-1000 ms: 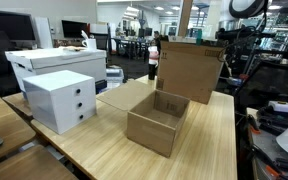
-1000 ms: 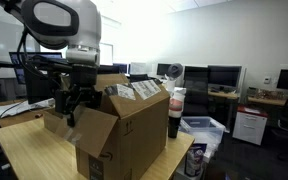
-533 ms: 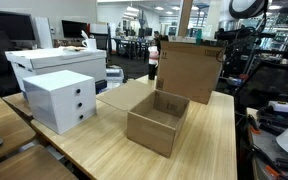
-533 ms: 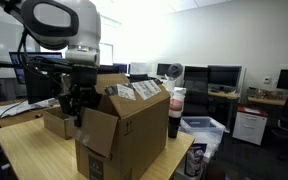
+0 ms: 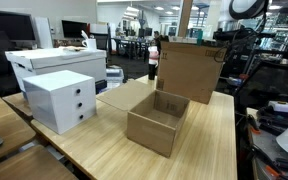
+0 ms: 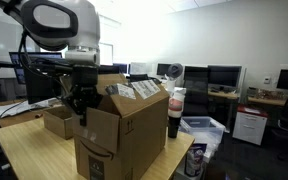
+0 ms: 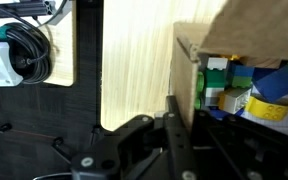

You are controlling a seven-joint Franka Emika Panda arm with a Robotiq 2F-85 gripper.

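A tall cardboard box [image 6: 124,130] stands on the wooden table [image 6: 29,150], and it also rises at the back of the table as the tall box [image 5: 189,70]. My gripper [image 6: 80,104] hangs at its upper side edge. In the wrist view the gripper [image 7: 181,118] is shut on the box wall [image 7: 184,60], one finger outside and one inside. Colourful toy bricks [image 7: 246,85] lie inside the box. In an exterior view the tall box hides the gripper.
A small open cardboard box [image 5: 159,120] sits mid-table, also seen as the low box [image 6: 56,122]. A white drawer unit [image 5: 62,100] and a white case [image 5: 54,62] stand beside it. A dark bottle [image 6: 174,112] stands behind the tall box. Coiled cable [image 7: 24,50] lies beyond the table edge.
The gripper's jaws have shut on the tall box's wall. The arm has shifted slightly toward the box; the boxes have stayed where they were.
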